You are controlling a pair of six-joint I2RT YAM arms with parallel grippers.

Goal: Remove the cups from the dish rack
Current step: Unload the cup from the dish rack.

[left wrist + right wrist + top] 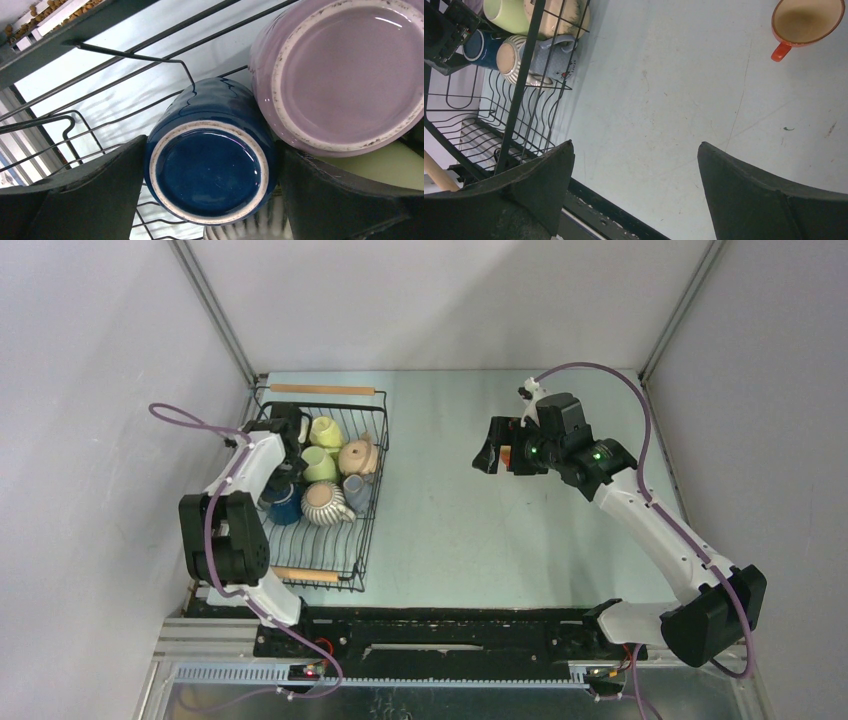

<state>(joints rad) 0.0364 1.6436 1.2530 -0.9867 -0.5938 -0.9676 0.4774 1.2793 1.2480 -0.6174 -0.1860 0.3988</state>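
Observation:
The dish rack [372, 510] stands at the table's left and holds several cups: pale yellow-green [325, 432], tan [357, 457], ribbed cream [322, 502], grey-blue [355, 490] and dark blue [283, 505]. My left gripper [210, 175] is down inside the rack, open. Its fingers [100, 195] stand on either side of the dark blue cup [210, 172], whose base faces the camera. A purple cup [345, 75] leans against it. My right gripper [634, 160] hangs open above bare table, with an orange cup [806, 20] standing beyond it.
Black rack wires [130, 55] run close above the dark blue cup, and the ribbed cream cup [250, 227] lies just below it. The rack's wooden handles [322, 389] mark its short ends. Grey walls enclose the table [450, 530].

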